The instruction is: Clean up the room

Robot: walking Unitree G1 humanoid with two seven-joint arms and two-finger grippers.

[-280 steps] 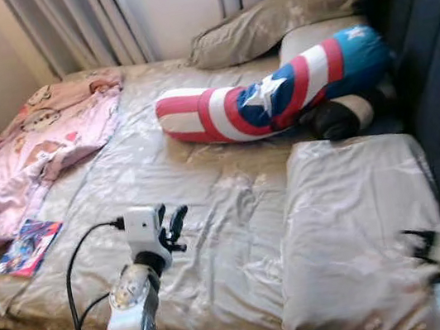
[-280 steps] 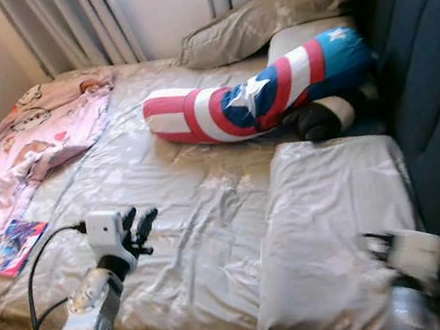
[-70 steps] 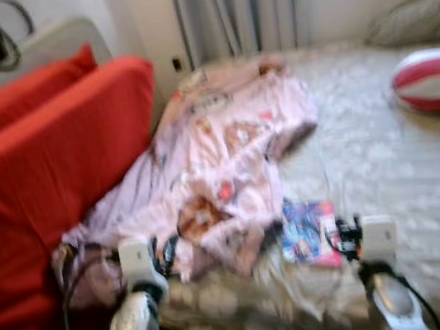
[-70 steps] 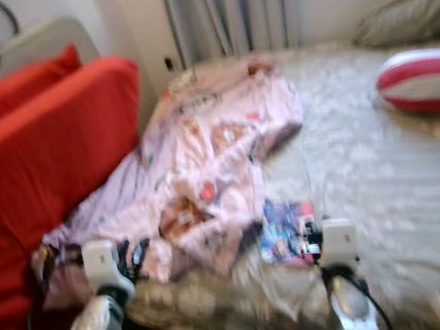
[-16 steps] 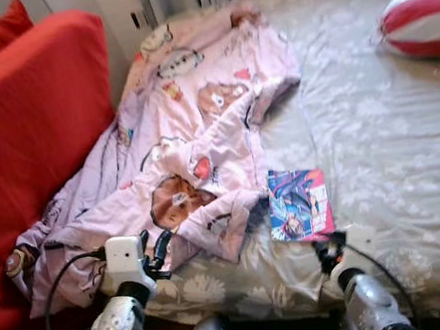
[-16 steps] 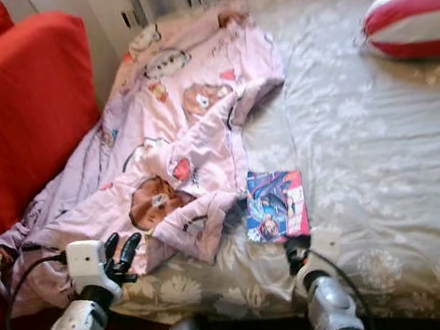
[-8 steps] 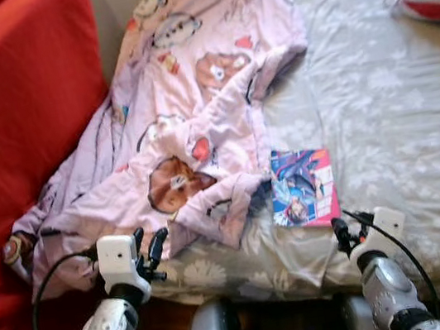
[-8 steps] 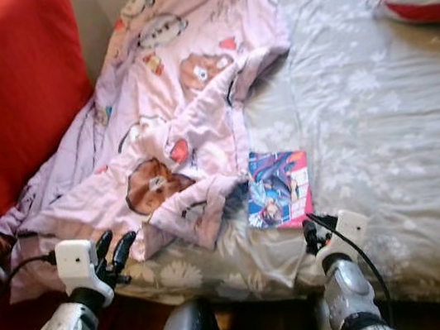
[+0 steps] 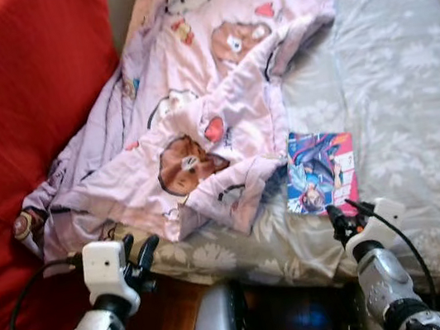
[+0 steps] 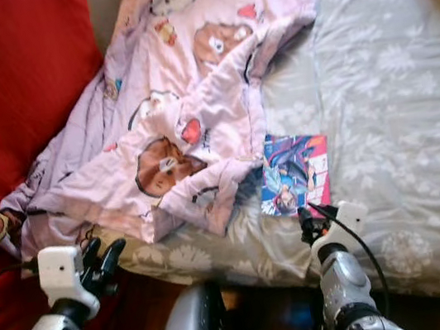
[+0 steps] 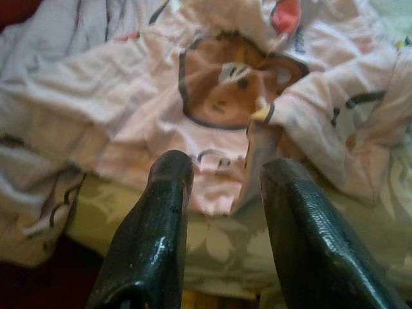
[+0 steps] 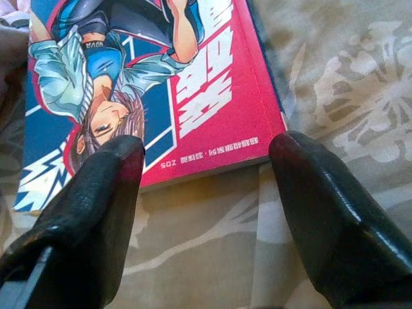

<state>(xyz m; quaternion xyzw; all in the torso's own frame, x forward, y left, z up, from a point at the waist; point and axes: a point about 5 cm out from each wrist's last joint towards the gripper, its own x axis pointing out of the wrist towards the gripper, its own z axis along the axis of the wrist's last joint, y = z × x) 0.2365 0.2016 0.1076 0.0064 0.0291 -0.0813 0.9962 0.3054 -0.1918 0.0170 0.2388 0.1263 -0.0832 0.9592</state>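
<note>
A comic book (image 9: 321, 172) lies flat on the bed (image 9: 410, 93), near its near edge, just right of a crumpled pink blanket (image 9: 201, 101). The right gripper (image 12: 205, 193) hovers at the book's near edge, fingers spread wide, grasping nothing. The left gripper (image 11: 222, 212), also released, points at the blanket's near edge. A red cushion (image 9: 18, 105) stands at left.

Two silver arms, white camera box at each wrist, black cable looping off each. Left gripper (image 9: 141, 259), right gripper (image 9: 342, 218): long glossy black textured fingers.
</note>
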